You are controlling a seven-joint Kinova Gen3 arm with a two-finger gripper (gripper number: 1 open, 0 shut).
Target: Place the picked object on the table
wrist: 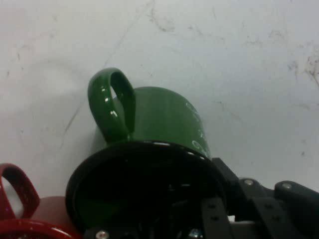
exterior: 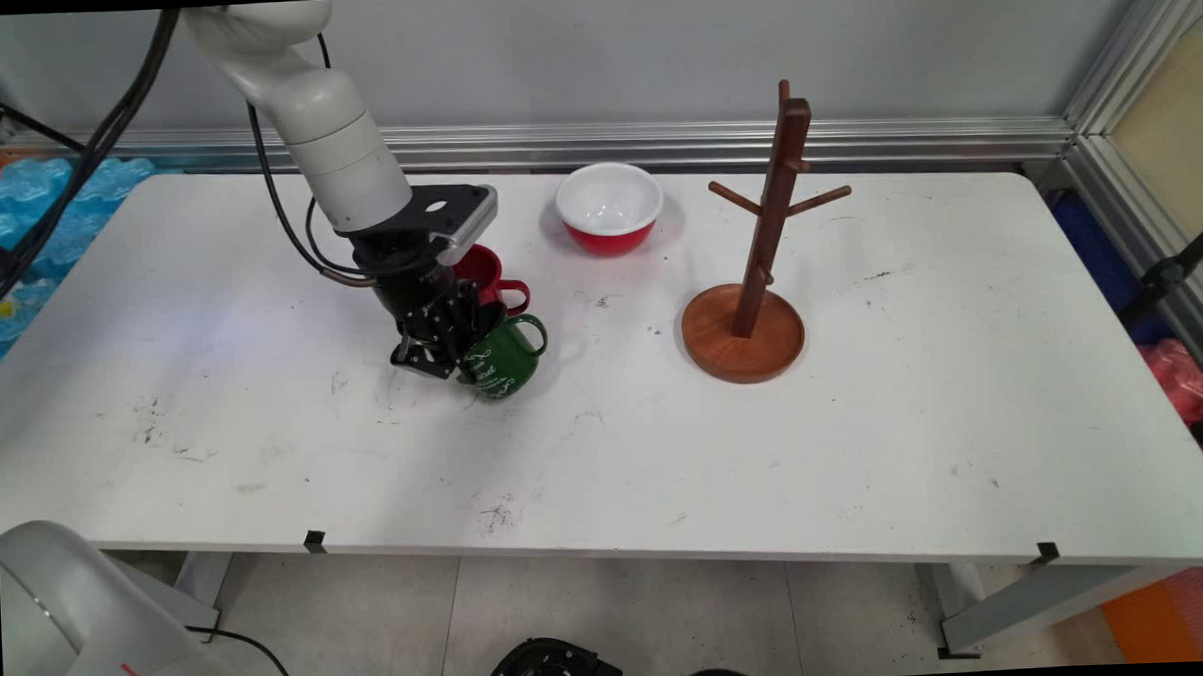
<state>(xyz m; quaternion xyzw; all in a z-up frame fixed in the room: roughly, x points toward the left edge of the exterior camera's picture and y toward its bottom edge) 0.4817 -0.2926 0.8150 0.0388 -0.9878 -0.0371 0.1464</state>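
A green enamel mug (exterior: 507,361) with white lettering is tilted on the white table (exterior: 265,440), its handle toward the right and rear. My gripper (exterior: 454,358) is shut on the mug's rim at its left side. In the hand view the green mug (wrist: 159,119) fills the middle, handle up and left; the gripper (wrist: 214,191) clamps the dark rim, one finger inside and one outside. Just behind stands a red mug (exterior: 486,272), partly hidden by the hand; its rim and handle show as the red mug (wrist: 17,214) at the bottom left.
A red bowl (exterior: 609,210) with a white inside sits at the back centre. A brown wooden mug tree (exterior: 769,202) with bare pegs stands on its round base (exterior: 744,358) right of the mugs. Scuff marks dot the table.
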